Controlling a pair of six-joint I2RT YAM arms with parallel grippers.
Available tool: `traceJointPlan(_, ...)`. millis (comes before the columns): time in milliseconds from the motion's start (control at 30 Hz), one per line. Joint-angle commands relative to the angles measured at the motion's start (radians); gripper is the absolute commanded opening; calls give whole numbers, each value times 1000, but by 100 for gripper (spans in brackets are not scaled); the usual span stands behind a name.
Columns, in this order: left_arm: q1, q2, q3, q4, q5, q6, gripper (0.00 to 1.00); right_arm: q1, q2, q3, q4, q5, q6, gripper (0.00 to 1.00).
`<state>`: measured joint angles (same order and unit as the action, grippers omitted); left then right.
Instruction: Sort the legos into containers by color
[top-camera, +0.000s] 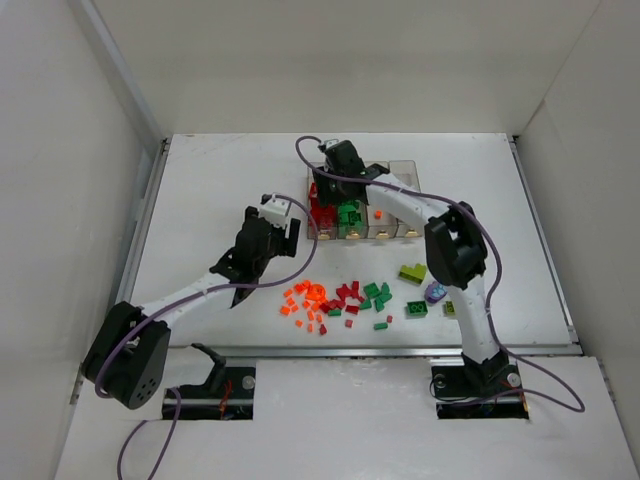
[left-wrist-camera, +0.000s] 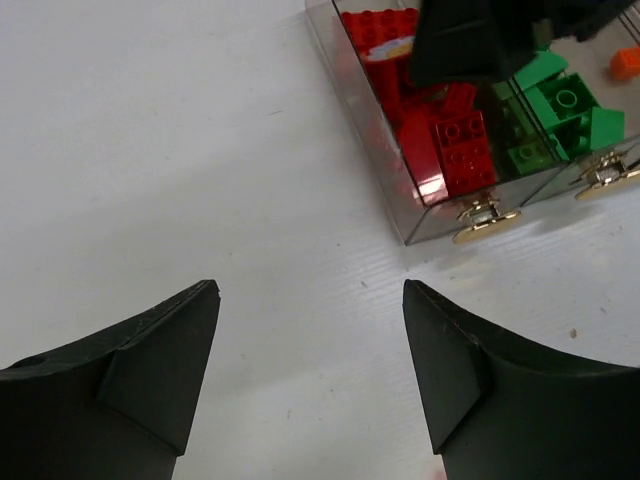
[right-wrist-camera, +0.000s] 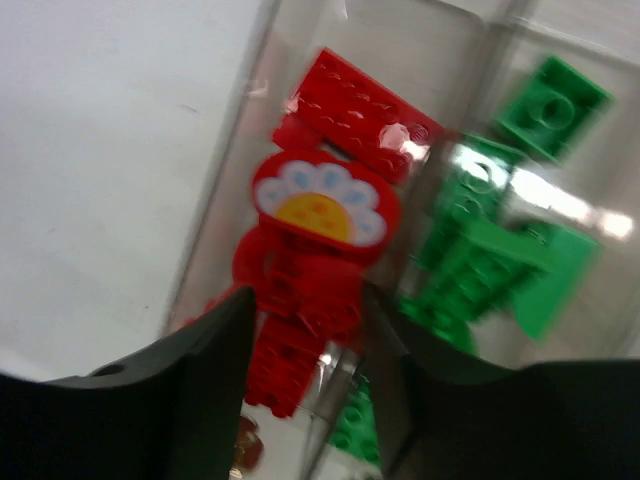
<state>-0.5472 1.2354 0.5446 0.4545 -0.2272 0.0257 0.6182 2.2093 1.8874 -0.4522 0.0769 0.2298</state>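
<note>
Right pincer (right-wrist-camera: 308, 300) hangs over the leftmost bin (right-wrist-camera: 232, 170) of the clear container row (top-camera: 400, 166). It's partly open above red bricks, with a red flower-faced lego (right-wrist-camera: 320, 205) just beyond its fingertips. Green bricks (right-wrist-camera: 500, 240) are in the bin next door. Left pincer (left-wrist-camera: 310, 290) is spread wide with nothing in it, over bare worktop (left-wrist-camera: 150, 150) just left of the bins. Loose legos (top-camera: 340, 297) lie scattered nearer the arm bases.

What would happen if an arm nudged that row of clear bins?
The clear bins look joined, so they'd likely slide together over the smooth table. Low, wide and holding red bricks, they probably wouldn't tip.
</note>
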Motion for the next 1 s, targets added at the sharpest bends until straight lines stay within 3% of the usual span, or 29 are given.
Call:
traceJointPlan(0,9,-7,31,56,113,48,71,-37,-5,99,-23,-78,-35,56)
traceJointPlan(100,-13,-7,31,47,181,115,71,-37,-17,108,-23,-120,-86,69)
traceJointPlan(133,-48,-7,31,47,260,208,71,-37,-57,108,-32,-129,-113,76)
traceJointPlan(300,-95,-7,31,47,289,311,70,-37,-160,44,-32,-141,-104,76)
traceJointPlan(467,-131,-16,54,6,419,477,64,-37,-319,-77,-32,-157,-29,76)
traceJointPlan(567,-142,4,80,-25,428,432,60,-37,-452,-293,-42,-127,20,72)
traceJointPlan(733,-160,4,89,-25,333,261,56,-57,-586,-623,-51,-117,94,52)
traceJointPlan(800,-169,4,89,-25,296,214,54,-12,-625,-733,-40,-92,132,52)
traceJointPlan(967,-191,-25,57,-36,226,204,53,110,-635,-812,-40,-32,190,60)
